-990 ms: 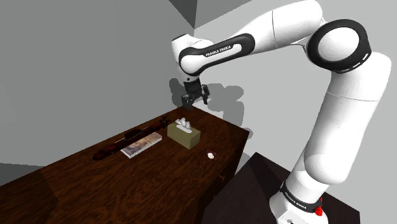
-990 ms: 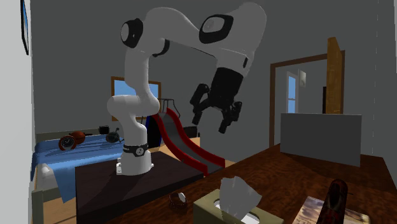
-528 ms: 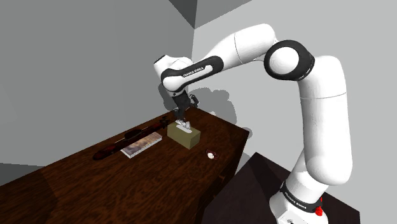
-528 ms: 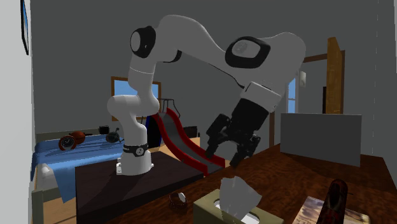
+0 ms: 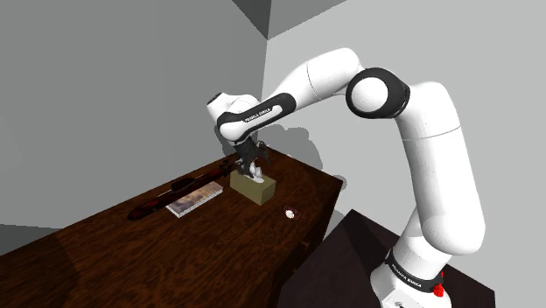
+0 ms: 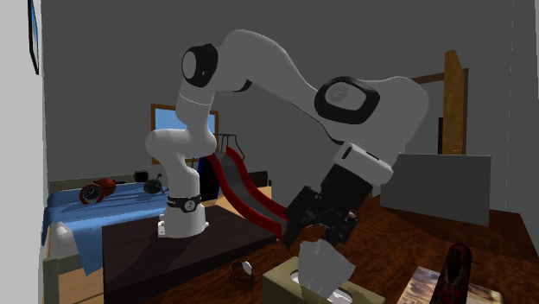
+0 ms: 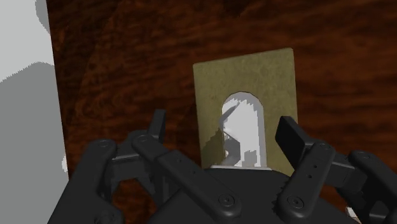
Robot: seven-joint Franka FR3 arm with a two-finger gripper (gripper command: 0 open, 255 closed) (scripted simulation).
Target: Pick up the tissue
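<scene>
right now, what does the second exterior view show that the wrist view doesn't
Second exterior view: the whole arm on its stand, with a blue bed and a red slide behind. Wrist view: the tissue box top from above, with the tissue in its arched opening. Both: the open gripper just above the tissue, and the dark table.

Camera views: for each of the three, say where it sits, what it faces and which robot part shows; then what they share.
Shoulder view: beside the stand, looking down the wooden table; whole arm shows.
Second exterior view: low across the table, facing arm and stand.
Wrist view: on the hand, above the tissue box; open gripper shows.
Shared: tissue box under gripper.
</scene>
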